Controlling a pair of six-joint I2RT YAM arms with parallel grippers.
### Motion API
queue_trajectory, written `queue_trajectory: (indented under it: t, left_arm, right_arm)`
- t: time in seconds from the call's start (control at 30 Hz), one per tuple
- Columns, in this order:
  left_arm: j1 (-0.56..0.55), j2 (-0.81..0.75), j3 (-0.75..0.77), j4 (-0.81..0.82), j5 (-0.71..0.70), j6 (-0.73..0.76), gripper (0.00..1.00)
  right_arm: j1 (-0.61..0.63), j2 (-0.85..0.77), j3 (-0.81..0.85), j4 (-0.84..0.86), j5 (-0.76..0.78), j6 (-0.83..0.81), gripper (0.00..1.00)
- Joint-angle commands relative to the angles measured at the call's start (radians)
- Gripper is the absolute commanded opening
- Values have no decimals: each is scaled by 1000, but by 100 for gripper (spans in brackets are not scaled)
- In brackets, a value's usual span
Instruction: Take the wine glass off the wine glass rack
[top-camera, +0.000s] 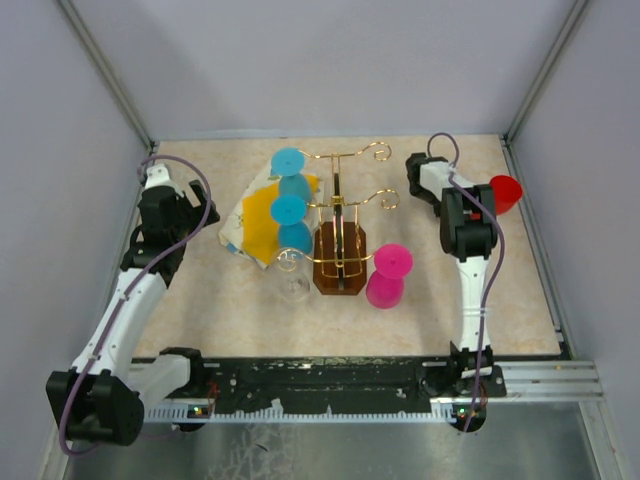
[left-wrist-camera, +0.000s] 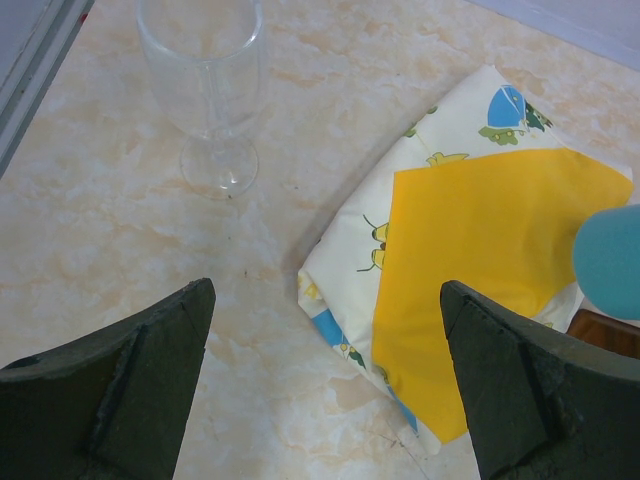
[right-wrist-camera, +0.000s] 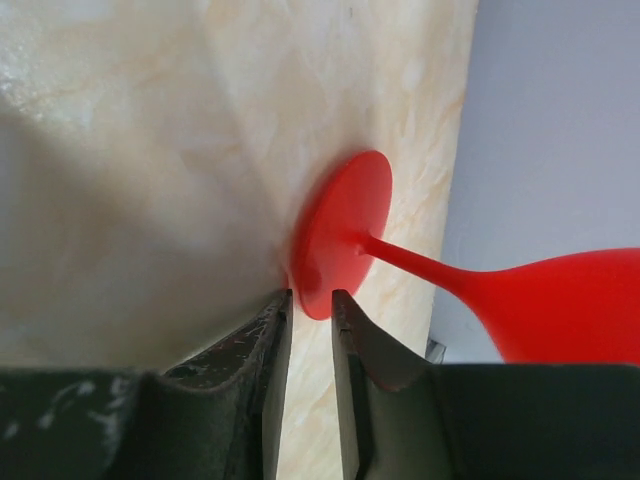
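Right claw (right-wrist-camera: 311, 295) sits low at the far right of the desk (top-camera: 230, 310), its jaws parted by a narrow slit. The foot of a red wine glass (right-wrist-camera: 340, 230) lies just ahead of the tips; whether they touch its rim cannot be told. The glass stands upright on the desk beside the right wall, well apart from the wine glass rack (top-camera: 340, 262). The right arm runs straight away from its base at the near edge, then bends at the wrist toward the red glass.

The left arm angles out along the left edge, its wrist turned inward over the desk. The left claw (left-wrist-camera: 325, 290) hangs released, jaws spread wide, above bare desk to the left of a clear glass (left-wrist-camera: 205, 70) and a folded yellow-and-white cloth (left-wrist-camera: 480, 250).

The rack stands mid-desk on its dark wooden base. Two blue glasses (top-camera: 288, 160) (top-camera: 288, 208) hang on its left side, over the cloth. A pink glass (top-camera: 387, 275) hangs just right of the base.
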Motion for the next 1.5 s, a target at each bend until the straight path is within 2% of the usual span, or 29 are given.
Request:
queue_trajectory:
  t: [0.0,0.63,0.73,1.0,1.13,1.2,1.47]
  left_arm:
    - [-6,-4,34,-4,-3,15,100]
    - [-5,-7,35,-12,-5,16,100]
    - [-5,-10,38,-16,-6,18,100]
    - [-4,-21,51,-34,0,14,100]
    - [-4,-36,54,-42,1,12,100]
    - [-4,-42,55,-47,1,14,100]
    - [-3,-53,73,-65,-1,20,100]
  right_arm:
    - [12,-42,-35,72,-138,37,27]
    - [73,-151,-69,119,-228,51,38]
    - [76,-188,-83,136,-285,51,38]
    - [75,-356,-95,220,-566,29,25]
    - [75,-379,-25,173,-639,10,11]
    - [76,-394,5,156,-663,9,0]
    - [58,-438,218,-13,-677,82,0]
